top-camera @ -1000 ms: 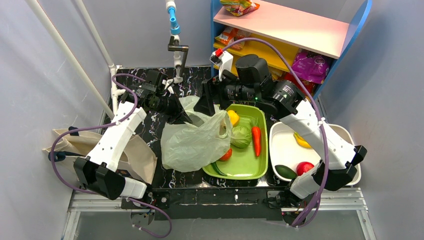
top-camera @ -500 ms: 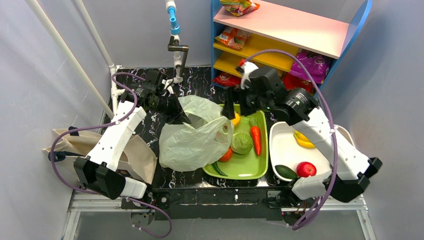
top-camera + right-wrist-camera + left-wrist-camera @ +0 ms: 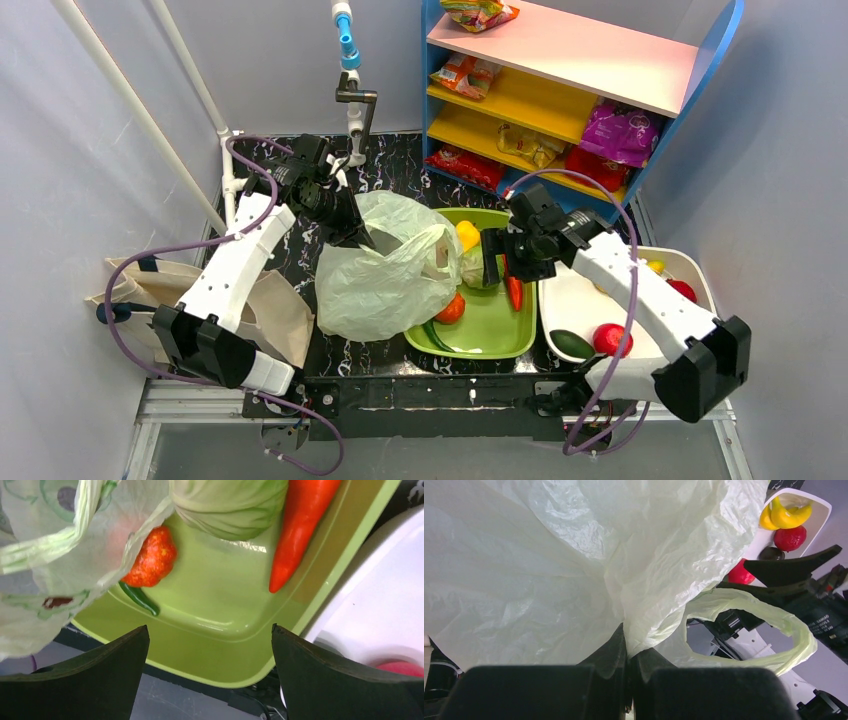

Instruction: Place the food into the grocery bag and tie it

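Right gripper (image 3: pixel 492 260) is dropping from the shelf side down over the green tray (image 3: pixel 500 338) while the left gripper (image 3: pixel 355 237) is keeping its pinch on the grocery bag (image 3: pixel 385 275).
Compared with a second ago, the right arm is reaching lower and nearer, its fingers standing wide apart with nothing between them, hovering above the cabbage (image 3: pixel 230 505), the carrot (image 3: pixel 300 525) and the tomato (image 3: pixel 152 557). The left fingers are pressing tight together on a fold of the bag's rim, holding it up at about the same height. The bag is lying on the dark table beside the tray, its right edge draping over the tray's left side, its long axis running from near-left to far-right, and its loop handle is pointing toward the right gripper. The carrot is lying lengthwise along the tray, tip toward the near edge.
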